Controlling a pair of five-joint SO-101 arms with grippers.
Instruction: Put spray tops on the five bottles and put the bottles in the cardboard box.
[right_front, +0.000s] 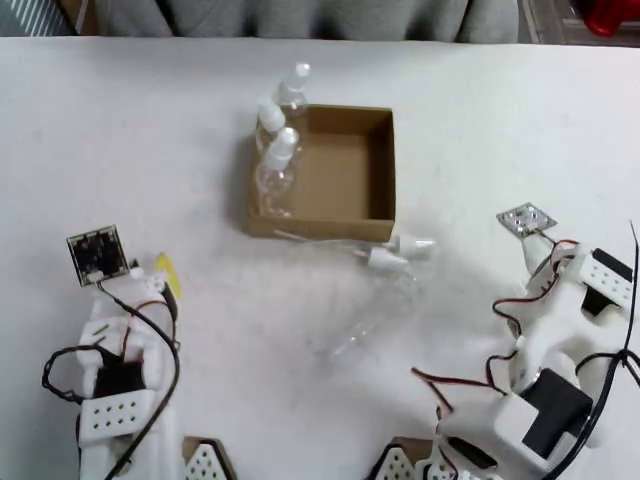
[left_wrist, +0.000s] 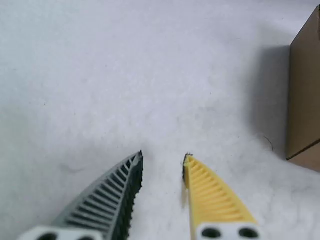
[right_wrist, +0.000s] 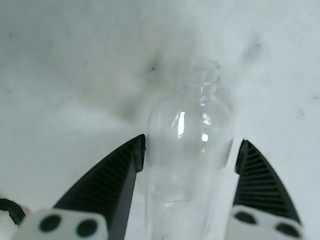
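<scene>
Clear plastic, open-necked, between the black fingers of the right gripper (right_wrist: 192, 141): held bottle (right_wrist: 187, 125), no spray top fitted. Fingers set wide, pressed or all but pressed to both walls; judged a hold. Long axis in line with the fingers, neck out past the tips, away from the wrist. Right arm folded at lower right of the high view.

Left gripper (left_wrist: 163, 155) at lower left of the high view, grey and yellow fingers parted by a narrow gap, nothing between them, over bare white table (right_front: 150, 130).

Further up, lower centre of the high view: loose bottle (right_front: 375, 312) lying flat, faint against the table, long axis slanting from lower left to upper right.

Just above it, two spray tops (right_front: 400, 248) lying just beside the near wall of the cardboard box (right_front: 383, 165). Heads toward the right, dip tubes trailing left along that wall. Up and to the left of the right arm; well to the right of the left gripper. Nearer to the right arm, but that one occupied. Fetching a top judged the free left gripper's job, with a long reach across.

Farthest, upper centre: three capped bottles (right_front: 277, 150) upright along the box's left wall. Topmost one inside or just beyond the far corner, cannot tell.
</scene>
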